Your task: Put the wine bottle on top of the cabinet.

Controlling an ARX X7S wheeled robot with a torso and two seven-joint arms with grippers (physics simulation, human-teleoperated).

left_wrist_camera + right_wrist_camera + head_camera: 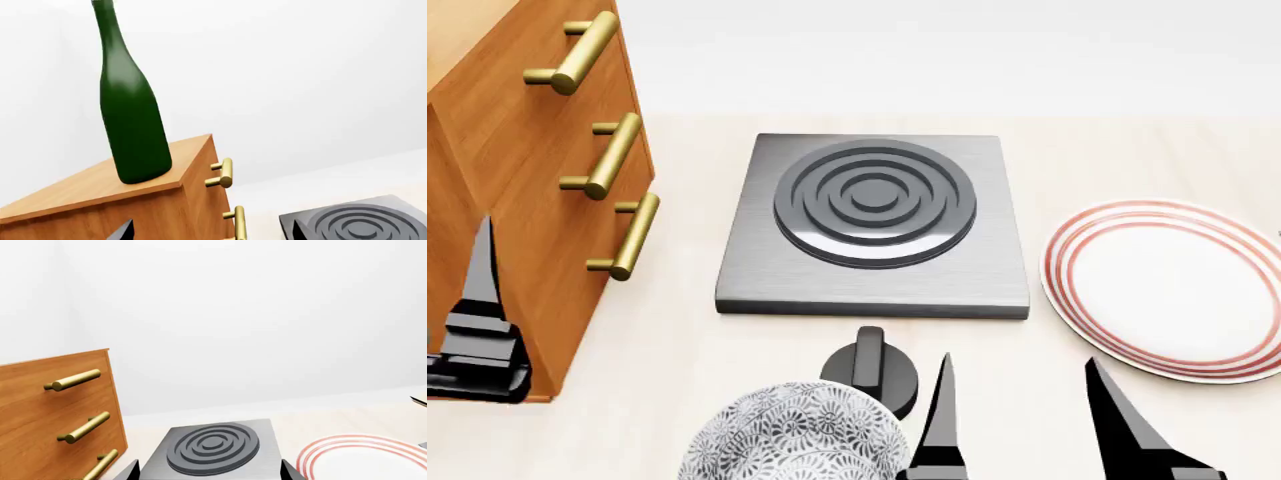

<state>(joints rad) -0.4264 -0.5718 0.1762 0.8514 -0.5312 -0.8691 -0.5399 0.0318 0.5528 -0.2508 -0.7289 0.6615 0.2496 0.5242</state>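
The dark green wine bottle (131, 115) stands upright on the top of the orange-brown cabinet (80, 187), near its front corner; its top runs out of the left wrist view and no label shows. The bottle does not show in the head view. The cabinet (534, 190) with brass bar handles (574, 58) stands at the left. My left gripper (212, 232) is open and empty, below the bottle and in front of the cabinet; one finger (481, 290) shows against the cabinet. My right gripper (1028, 425) is open and empty above the table's near edge.
A grey hob with a ringed burner (874, 215) lies in the middle of the table, right of the cabinet. A white plate with red rings (1168, 285) lies at the right. A patterned bowl (794, 440) and a black knob (872, 365) are near the front.
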